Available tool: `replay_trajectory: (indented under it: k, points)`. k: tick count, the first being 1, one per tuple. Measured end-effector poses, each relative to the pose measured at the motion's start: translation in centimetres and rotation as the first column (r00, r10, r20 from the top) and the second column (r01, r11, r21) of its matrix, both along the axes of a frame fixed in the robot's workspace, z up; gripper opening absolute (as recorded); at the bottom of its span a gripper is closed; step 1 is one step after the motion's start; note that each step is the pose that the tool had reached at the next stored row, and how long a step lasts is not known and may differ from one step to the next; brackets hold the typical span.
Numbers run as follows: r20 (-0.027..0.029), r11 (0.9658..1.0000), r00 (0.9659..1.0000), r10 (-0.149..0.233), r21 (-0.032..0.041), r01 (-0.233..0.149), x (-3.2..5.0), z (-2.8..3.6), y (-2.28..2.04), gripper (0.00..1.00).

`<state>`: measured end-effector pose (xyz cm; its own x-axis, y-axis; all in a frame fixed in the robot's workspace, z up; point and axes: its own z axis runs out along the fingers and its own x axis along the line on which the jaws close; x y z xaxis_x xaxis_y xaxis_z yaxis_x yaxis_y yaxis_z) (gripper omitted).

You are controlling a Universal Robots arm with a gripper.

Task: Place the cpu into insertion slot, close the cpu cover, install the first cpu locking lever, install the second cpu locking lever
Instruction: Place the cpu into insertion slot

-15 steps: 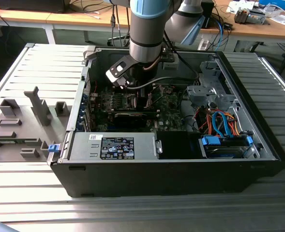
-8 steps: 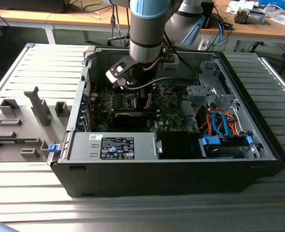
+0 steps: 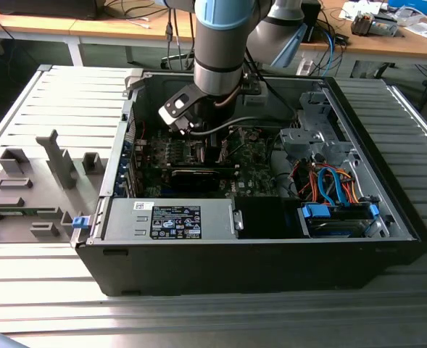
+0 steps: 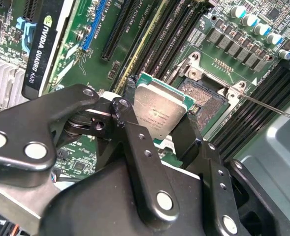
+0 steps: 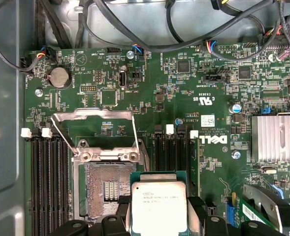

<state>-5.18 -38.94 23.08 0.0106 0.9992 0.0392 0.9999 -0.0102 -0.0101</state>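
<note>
My gripper [image 4: 158,129] is shut on the cpu [image 4: 159,109], a small square chip with a silver-grey top, one black finger [image 4: 129,123] on each of two opposite edges. The chip hangs a little above the green board, beside the insertion slot [image 4: 206,101] and not over it. In the first wrist view the cpu [image 5: 158,200] sits next to the dark open insertion slot [image 5: 104,189]. The cpu cover [image 5: 93,117], a thin silver frame, stands swung up at the socket's hinge edge. In the exterior view the gripper [image 3: 210,147] reaches down into the open computer case.
Long black memory slots [image 5: 48,182] flank the socket on both sides. A black graphics card [image 4: 46,46] and a finned heat sink [image 5: 275,138] lie further off. A thin lever wire [image 4: 275,109] juts out past the socket. Case walls [image 3: 235,254] and cables [image 3: 329,185] ring the board.
</note>
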Motion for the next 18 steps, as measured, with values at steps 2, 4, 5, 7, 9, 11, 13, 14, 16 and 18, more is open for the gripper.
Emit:
replay_trajectory:
  k: [2,4,5,7,9,11,13,14,16,18]
  points:
    - [0.0,1.0,1.0,0.0,0.0,0.0,0.0,-0.04,0.0,0.54]
    - [0.0,1.0,1.0,0.0,-0.0001,0.0,0.0,-0.11,0.0,0.54]
    - [0.0,1.0,1.0,0.0,0.0,0.0,0.0,-0.12,0.0,0.54]
    - [0.0,1.0,1.0,0.0,0.0,0.0,0.0,-0.13,0.0,0.54]
    - [0.0,1.0,1.0,0.0,0.0,0.0,0.0,-0.14,0.0,0.54]
    - [0.0,1.0,1.0,0.0,0.0001,0.0,0.0,-0.15,0.01,0.54]
    - [0.0002,1.0,1.0,0.0,0.0002,0.0,-0.01,-0.18,0.09,0.54]
    - [0.0,1.0,1.0,0.0,-0.0002,0.0,0.0,-0.17,0.16,0.54]
    - [0.0001,0.9999,1.0,0.0,-0.0107,0.0,0.0,-0.17,0.52,0.54]
    - [0.0,0.9992,1.0,0.0,-0.0394,0.0,0.0,-0.17,1.23,0.54]
